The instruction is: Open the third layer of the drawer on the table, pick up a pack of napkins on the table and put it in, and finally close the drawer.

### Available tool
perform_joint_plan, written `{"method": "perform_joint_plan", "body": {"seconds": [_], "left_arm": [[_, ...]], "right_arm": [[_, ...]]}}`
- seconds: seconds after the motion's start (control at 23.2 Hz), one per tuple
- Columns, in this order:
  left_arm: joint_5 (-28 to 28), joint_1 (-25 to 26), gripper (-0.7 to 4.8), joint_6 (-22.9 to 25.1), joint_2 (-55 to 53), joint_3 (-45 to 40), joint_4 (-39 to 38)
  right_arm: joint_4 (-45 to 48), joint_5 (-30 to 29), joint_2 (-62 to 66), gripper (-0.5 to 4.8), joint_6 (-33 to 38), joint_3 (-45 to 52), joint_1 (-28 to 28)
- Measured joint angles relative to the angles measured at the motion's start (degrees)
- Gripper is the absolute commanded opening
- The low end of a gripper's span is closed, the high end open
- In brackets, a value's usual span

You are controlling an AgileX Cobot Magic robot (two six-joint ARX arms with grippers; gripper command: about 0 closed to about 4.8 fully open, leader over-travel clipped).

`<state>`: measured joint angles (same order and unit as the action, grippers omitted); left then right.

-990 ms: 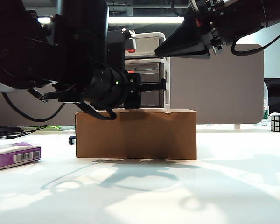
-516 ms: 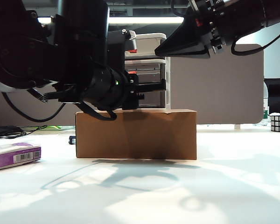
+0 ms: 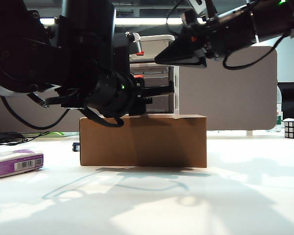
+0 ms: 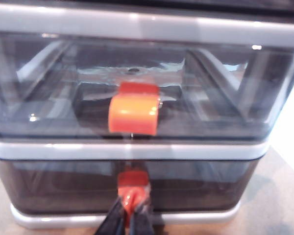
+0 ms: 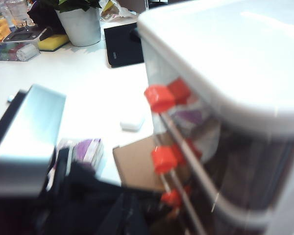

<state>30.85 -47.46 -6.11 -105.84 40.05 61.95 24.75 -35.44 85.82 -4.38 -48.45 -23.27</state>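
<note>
On glossy red handle [image 4: 133, 185], left pincer [image 4: 130, 215]

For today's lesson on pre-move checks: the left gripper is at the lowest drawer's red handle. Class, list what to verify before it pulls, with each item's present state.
1. Left gripper shut on the third layer's red handle: ok.
2. Correct drawer chosen, the third layer, below the middle drawer: ok.
3. Third layer already pulled out: not ok, it sits flush in the cabinet.
4. Right gripper away from the pull path, up near the cabinet top: ok.
5. Pack of napkins waiting on the table: ok.
6. Cabinet steady on the cardboard box: cannot tell.
</note>
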Motion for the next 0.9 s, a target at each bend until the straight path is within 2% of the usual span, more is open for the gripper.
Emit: {"method": "perform_joint_plan", "body": {"seconds": [0.26,0.43,0.9], "left_arm": [[1.97,-1.36,-0.06,-0.15,0.00,0.00,-0.11],[2.80,-2.19,-0.06,-0.15,0.00,-0.15,-0.28],[8.63,-6.14,-0.06,-5.90,4.76,-12.04,0.61]], "right_arm": [[0.26,0.17,4.15,-0.06,0.02,-4.50,0.02],[0.22,4.00,4.55,-0.06,0.04,-4.94,0.00],[0.22,6.86,4.55,-0.06,0.07,-4.94,-0.07]]}}
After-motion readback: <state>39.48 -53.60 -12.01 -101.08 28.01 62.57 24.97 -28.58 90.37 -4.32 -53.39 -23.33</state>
